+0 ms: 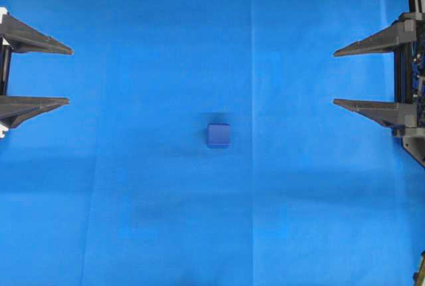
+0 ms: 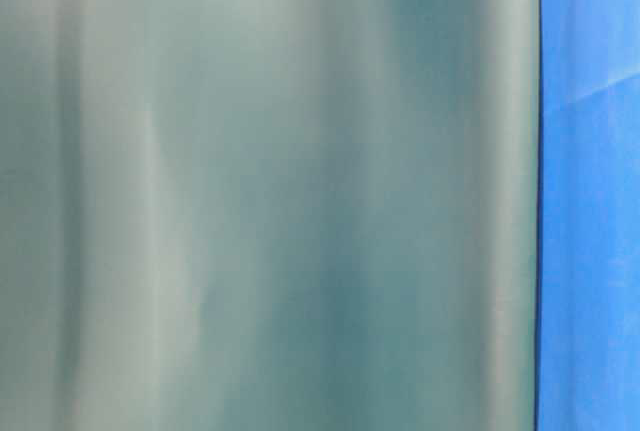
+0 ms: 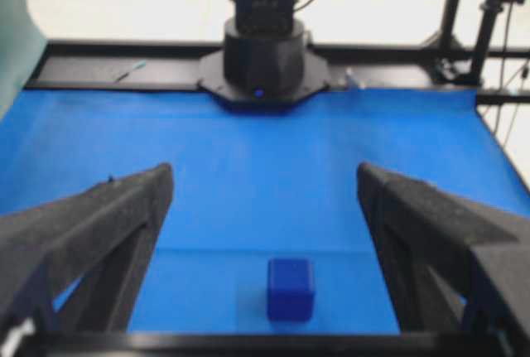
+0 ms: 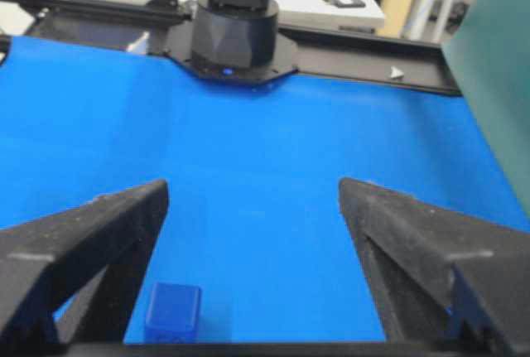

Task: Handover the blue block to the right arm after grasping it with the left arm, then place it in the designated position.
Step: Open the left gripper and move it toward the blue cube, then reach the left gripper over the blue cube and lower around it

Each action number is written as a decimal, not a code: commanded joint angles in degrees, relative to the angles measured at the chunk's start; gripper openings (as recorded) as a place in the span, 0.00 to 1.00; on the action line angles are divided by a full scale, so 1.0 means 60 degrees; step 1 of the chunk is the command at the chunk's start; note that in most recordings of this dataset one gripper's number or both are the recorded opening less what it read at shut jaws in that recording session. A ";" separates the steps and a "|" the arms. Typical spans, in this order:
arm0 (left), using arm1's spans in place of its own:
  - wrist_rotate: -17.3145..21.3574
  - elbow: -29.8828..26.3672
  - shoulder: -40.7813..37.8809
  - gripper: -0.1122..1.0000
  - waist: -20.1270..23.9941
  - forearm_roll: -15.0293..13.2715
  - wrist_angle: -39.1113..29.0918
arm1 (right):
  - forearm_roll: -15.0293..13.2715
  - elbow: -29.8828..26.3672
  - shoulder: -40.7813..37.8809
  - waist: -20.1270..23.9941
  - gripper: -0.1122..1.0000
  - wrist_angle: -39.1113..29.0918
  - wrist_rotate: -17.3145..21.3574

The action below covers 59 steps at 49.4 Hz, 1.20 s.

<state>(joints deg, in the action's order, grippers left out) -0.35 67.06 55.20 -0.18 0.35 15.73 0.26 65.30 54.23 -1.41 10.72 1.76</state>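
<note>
While a blurred grey-green panel [image 2: 270, 191] fills nearly all of the table-level view, leaving only a strip of cloth [image 2: 590, 201] at its right edge, the overhead view is open. Nothing stands between my pincers and the block [image 1: 218, 135]; only blue cloth lies around it.

At the far end of the table in my left wrist view sits the right arm's base [image 3: 263, 50], on a black frame rail [image 3: 99, 67] with a small pen-like thing [image 3: 131, 69] on it. My right wrist view shows the left arm's base [image 4: 233, 34] the same way, and the grey-green panel [image 4: 497, 75] rises along the right side of that view.

The block rests on the cloth near the table's middle, well apart from both pincers. From the left wrist it lies ahead, between the fingers' lines; from the right wrist it lies low and to the left, near one finger.

My left pincer [image 1: 66, 75] reaches in from the left edge, level, fingers spread wide and holding nothing. My right pincer [image 1: 335, 77] mirrors it from the right edge, likewise spread and bare, tips pointing toward the middle.
</note>
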 commanded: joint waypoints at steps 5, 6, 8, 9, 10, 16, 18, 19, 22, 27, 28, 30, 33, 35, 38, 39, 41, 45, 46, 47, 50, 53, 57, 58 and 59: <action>0.0000 -0.0132 -0.0029 0.94 0.0015 0.0000 -0.0029 | 0.0059 -0.0264 -0.0088 -0.0044 0.98 0.0146 0.0015; 0.0000 -0.0132 -0.0029 0.94 0.0015 0.0000 -0.0029 | 0.0059 -0.0264 -0.0088 -0.0044 0.98 0.0146 0.0015; 0.0000 -0.0146 -0.0059 0.94 0.0015 0.0000 -0.0015 | 0.0059 -0.0264 -0.0103 -0.0044 0.98 0.0161 0.0015; 0.0000 -0.0146 -0.0073 0.94 0.0015 0.0000 0.0000 | 0.0073 -0.0264 -0.0103 -0.0044 0.98 0.0176 0.0015; 0.0000 -0.0146 -0.0103 0.94 0.0015 0.0000 0.0015 | 0.0059 -0.0264 -0.0117 -0.0044 0.98 0.0176 0.0015; 0.0000 -0.0249 -0.0410 0.94 0.0015 0.0000 0.0176 | 0.0059 -0.0264 -0.0205 -0.0073 0.98 0.0205 0.0015; 0.0000 -0.0322 -0.0601 0.94 0.0015 0.0015 0.0278 | 0.0059 -0.0264 -0.0234 -0.0088 0.98 0.0205 0.0015; 0.0000 -0.0352 -0.0703 0.94 0.0015 0.0000 0.0322 | 0.0059 -0.0264 -0.0249 -0.0103 0.98 0.0220 0.0015; 0.0000 -0.0498 -0.1055 0.94 0.0015 0.0000 0.0498 | 0.0059 -0.0264 -0.0293 -0.0132 0.98 0.0278 0.0015; 0.0000 -0.0762 -0.1758 0.94 0.0015 0.0000 0.0879 | 0.0073 -0.0264 -0.0366 -0.0176 0.98 0.0366 0.0015; -0.0015 -0.0806 -0.1890 0.94 0.0015 0.0000 0.0981 | 0.0059 -0.0264 -0.0366 -0.0190 0.98 0.0396 0.0015; -0.0015 -0.0908 -0.2139 0.94 0.0015 0.0000 0.1230 | 0.0073 -0.0264 -0.0381 -0.0205 0.98 0.0454 0.0015; -0.0015 -0.1055 -0.2549 0.94 0.0015 0.0000 0.1655 | 0.0073 -0.0264 -0.0396 -0.0234 0.98 0.0483 0.0015; 0.0000 -0.1187 -0.2813 0.94 0.0000 0.0015 0.1919 | 0.0059 -0.0264 -0.0410 -0.0234 0.98 0.0513 0.0015; 0.0000 -0.1377 -0.3193 0.94 0.0015 0.0000 0.2168 | 0.0059 -0.0249 -0.0410 -0.0234 0.98 0.0527 0.0015; 0.0000 -0.1450 -0.3311 0.94 0.0015 0.0000 0.2212 | 0.0059 -0.0249 -0.0410 -0.0234 0.98 0.0527 0.0015; 0.0015 -0.1611 -0.3574 0.94 0.0015 0.0000 0.2285 | 0.0073 -0.0264 -0.0410 -0.0234 0.98 0.0527 0.0015; 0.0000 -0.1934 -0.4087 0.94 0.0000 0.0000 0.2300 | 0.0073 -0.0264 -0.0425 -0.0234 0.98 0.0527 0.0015; 0.0000 -0.2021 -0.4233 0.94 0.0015 0.0000 0.2300 | 0.0059 -0.0264 -0.0425 -0.0249 0.98 0.0527 0.0015; 0.0000 -0.2109 -0.4365 0.94 0.0015 0.0000 0.2314 | 0.0059 -0.0264 -0.0425 -0.0249 0.98 0.0527 0.0015; 0.0000 -0.2402 -0.4790 0.94 0.0000 0.0015 0.2300 | 0.0059 -0.0264 -0.0425 -0.0249 0.98 0.0527 0.0015; 0.0000 -0.2754 -0.5186 0.94 0.0000 0.0000 0.2285 | 0.0073 -0.0264 -0.0439 -0.0264 0.98 0.0557 0.0015; 0.0015 -0.3237 -0.5728 0.94 0.0000 0.0000 0.2271 | 0.0059 -0.0249 -0.0483 -0.0264 0.98 0.0601 0.0015; 0.0029 -0.3354 -0.5859 0.94 0.0000 0.0000 0.2271 | 0.0059 -0.0249 -0.0483 -0.0278 0.98 0.0601 0.0015; 0.0029 -0.3472 -0.5962 0.94 0.0000 0.0015 0.2271 | 0.0059 -0.0249 -0.0483 -0.0278 0.98 0.0601 0.0000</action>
<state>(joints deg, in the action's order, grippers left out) -0.26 50.01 21.45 -0.18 0.35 29.00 0.44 65.30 51.77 -2.81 13.62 1.76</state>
